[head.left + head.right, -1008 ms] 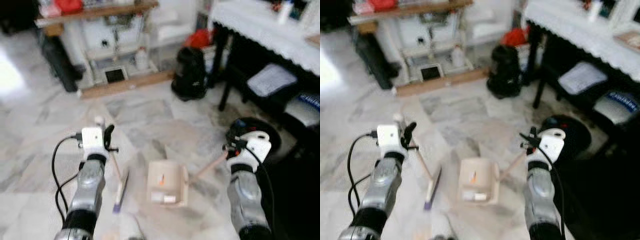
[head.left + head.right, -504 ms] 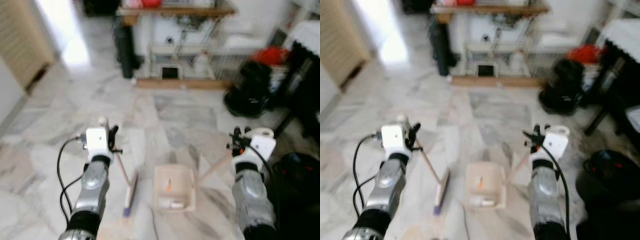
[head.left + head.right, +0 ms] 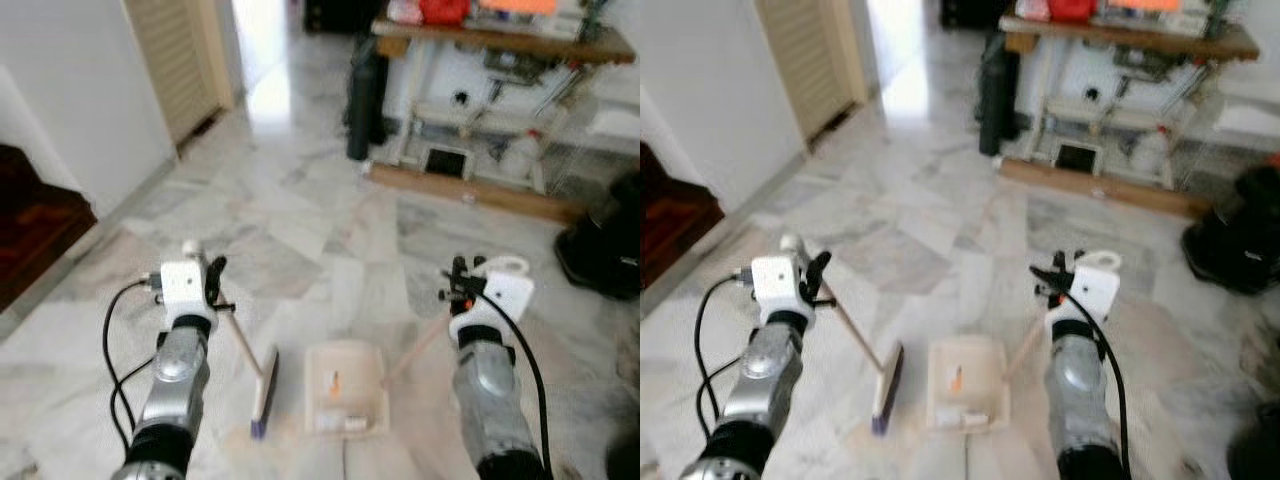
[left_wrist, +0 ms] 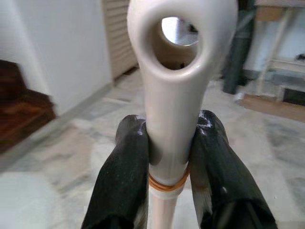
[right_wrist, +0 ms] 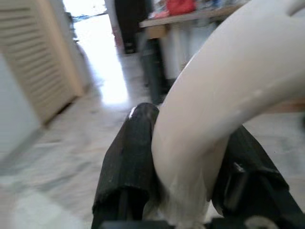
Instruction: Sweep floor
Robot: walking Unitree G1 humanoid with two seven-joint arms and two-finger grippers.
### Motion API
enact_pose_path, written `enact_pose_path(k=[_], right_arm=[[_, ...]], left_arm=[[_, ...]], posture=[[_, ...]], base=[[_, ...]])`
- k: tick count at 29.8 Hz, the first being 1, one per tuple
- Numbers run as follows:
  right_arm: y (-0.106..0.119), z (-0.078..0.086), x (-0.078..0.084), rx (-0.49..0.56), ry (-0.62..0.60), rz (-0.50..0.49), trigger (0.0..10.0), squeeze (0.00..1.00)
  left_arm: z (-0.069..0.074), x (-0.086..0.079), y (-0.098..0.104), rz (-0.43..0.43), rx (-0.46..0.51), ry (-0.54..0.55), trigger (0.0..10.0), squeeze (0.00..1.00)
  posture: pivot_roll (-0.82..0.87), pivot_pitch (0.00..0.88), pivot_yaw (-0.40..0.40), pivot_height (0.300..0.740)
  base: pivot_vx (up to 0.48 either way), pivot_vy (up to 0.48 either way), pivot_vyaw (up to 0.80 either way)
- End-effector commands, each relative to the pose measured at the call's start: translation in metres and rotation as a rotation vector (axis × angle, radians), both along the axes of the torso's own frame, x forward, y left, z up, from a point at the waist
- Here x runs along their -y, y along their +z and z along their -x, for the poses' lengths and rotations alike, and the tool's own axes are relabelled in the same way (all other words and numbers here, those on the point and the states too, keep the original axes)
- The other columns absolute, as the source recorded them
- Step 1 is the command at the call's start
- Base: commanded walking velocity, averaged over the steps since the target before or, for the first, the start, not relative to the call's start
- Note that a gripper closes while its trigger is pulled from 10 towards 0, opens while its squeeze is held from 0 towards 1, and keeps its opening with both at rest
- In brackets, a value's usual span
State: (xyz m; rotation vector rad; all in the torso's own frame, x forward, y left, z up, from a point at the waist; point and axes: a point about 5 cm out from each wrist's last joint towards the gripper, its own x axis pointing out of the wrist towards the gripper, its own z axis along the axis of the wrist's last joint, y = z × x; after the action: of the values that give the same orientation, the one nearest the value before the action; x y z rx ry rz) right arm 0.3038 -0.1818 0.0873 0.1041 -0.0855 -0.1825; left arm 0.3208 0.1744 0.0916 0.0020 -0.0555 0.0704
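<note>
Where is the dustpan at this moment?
In the left eye view the dustpan sits low on the marble floor, centred between the arms, with the broom head just to its left.

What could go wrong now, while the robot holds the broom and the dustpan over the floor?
The dustpan already holds bits of litter; tilting it on its long handle, clamped in the right gripper, might spill them. The broom, held in the left gripper, sits beside the dustpan and could knock it. The views are blurred, so contact may be misjudged.

Two silver arms with black joint bands end in white wrist blocks; each gripper has black fingers (image 4: 125,181); black cables (image 3: 118,340) loop alongside.
</note>
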Motion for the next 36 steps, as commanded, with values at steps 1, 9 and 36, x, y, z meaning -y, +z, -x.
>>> enact_pose_path(k=[1, 9, 36], right_arm=[[0.0105, -0.0019, 0.0025, 0.054, -0.010, -0.010, 10.0, 0.00], [0.0103, -0.0018, 0.0020, 0.048, -0.008, -0.011, 10.0, 0.00], [0.0087, -0.0022, -0.0003, 0.036, -0.006, -0.023, 10.0, 0.00]], left_arm=[[-0.0033, 0.0014, 0.0114, -0.007, 0.054, -0.005, 10.0, 0.00], [-0.0027, -0.0013, 0.0116, -0.015, 0.054, 0.007, 10.0, 0.00], [-0.0018, -0.0076, 0.0124, -0.029, 0.047, 0.030, 10.0, 0.00]], posture=[[-0.10, 0.012, 0.008, 0.740], [-0.10, 0.023, 0.005, 0.740], [-0.09, 0.049, 0.005, 0.740]], base=[[0.000, 0.000, 0.79], [0.000, 0.000, 0.79], [0.000, 0.000, 0.72]])
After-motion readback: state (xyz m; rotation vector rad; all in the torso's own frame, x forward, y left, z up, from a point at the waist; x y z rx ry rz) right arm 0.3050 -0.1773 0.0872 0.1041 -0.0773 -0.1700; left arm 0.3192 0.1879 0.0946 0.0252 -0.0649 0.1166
